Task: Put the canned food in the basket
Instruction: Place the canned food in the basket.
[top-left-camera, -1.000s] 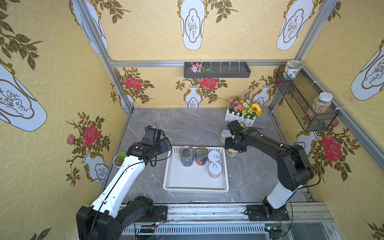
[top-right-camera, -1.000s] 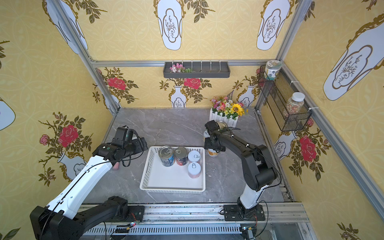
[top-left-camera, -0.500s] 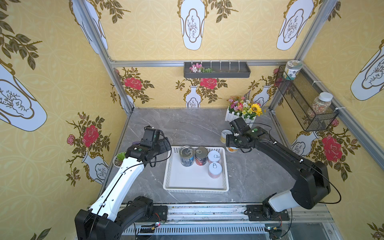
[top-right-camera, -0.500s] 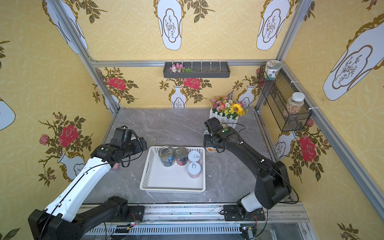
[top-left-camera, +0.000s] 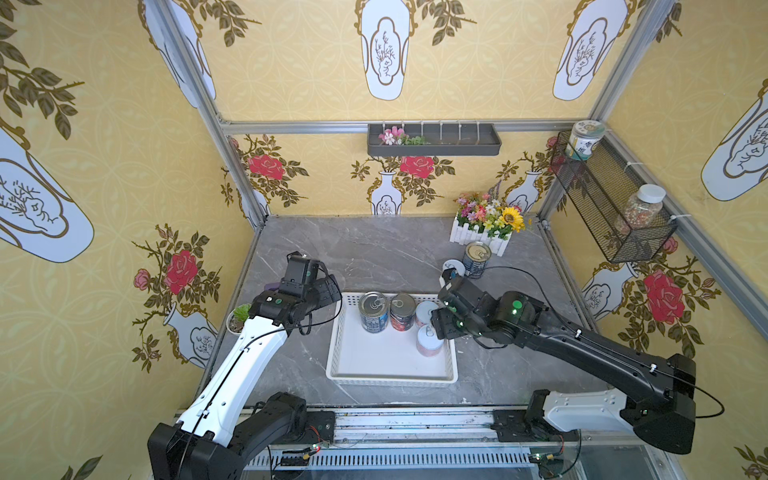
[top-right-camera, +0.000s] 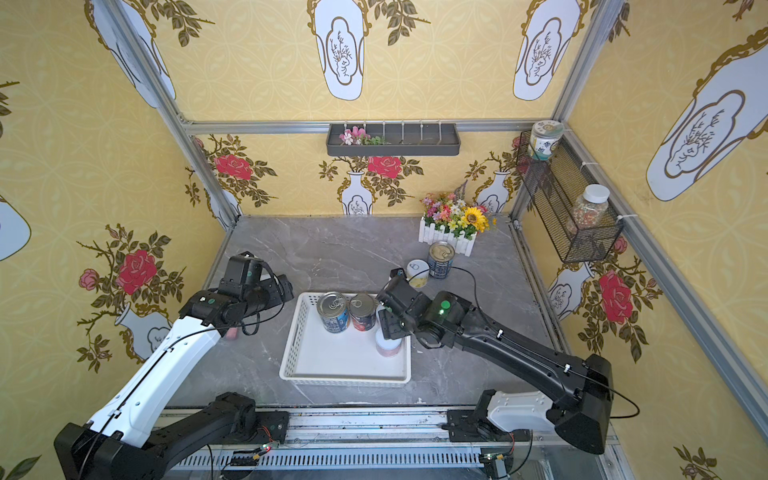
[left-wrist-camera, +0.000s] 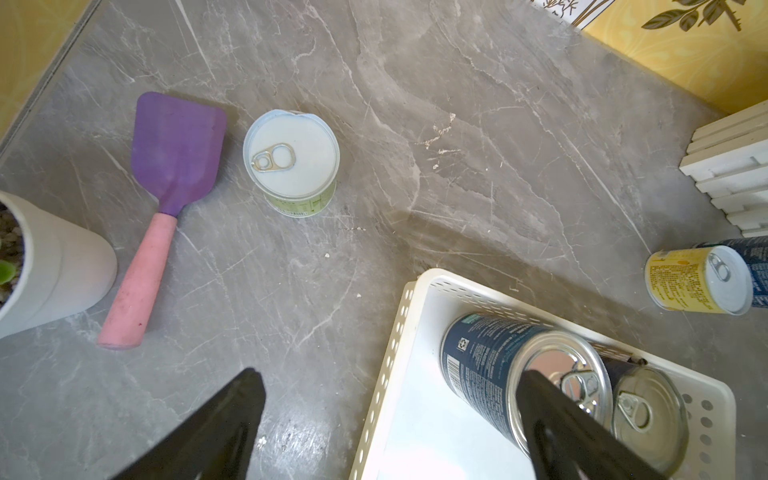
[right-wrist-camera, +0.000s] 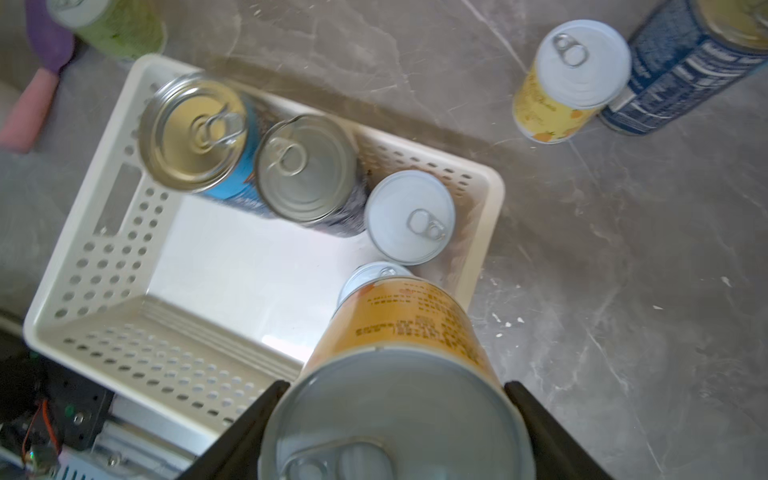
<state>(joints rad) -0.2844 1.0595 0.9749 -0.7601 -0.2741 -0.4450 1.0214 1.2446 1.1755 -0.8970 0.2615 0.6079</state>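
A grey, veined stone-look tabletop (top-left-camera: 374, 249) is enclosed by yellow floral walls, and the white perforated basket (top-left-camera: 390, 379) is set near its front edge. Four upright cans are seen inside the basket, along its far and right sides: a blue-labelled tall can (top-left-camera: 372, 311), a red-labelled tall can (top-left-camera: 402, 312), a white-lidded short can (right-wrist-camera: 409, 216) and a pink short can (top-left-camera: 428, 345).

The right gripper (right-wrist-camera: 395, 388) is closed round an orange-labelled can (right-wrist-camera: 399, 328), which is held upright, long axis vertical, above the basket's right side. The pink short can's lid is glimpsed just past and below it, so a straight descent is judged likely to strike that lid. Bare, smooth floor is left toward the basket's left and near sides.

The left gripper (left-wrist-camera: 390, 374) is spread wide and empty just outside the basket's far left corner. A green-labelled short can (left-wrist-camera: 291, 162) is stood outside the basket's left wall, nearer the left arm. A yellow short can (right-wrist-camera: 569, 79) and a dark blue tall can (right-wrist-camera: 681, 70) are stood close together beyond the far right corner, nearer the right arm. All are rigid, smooth metal cylinders with pull tabs.
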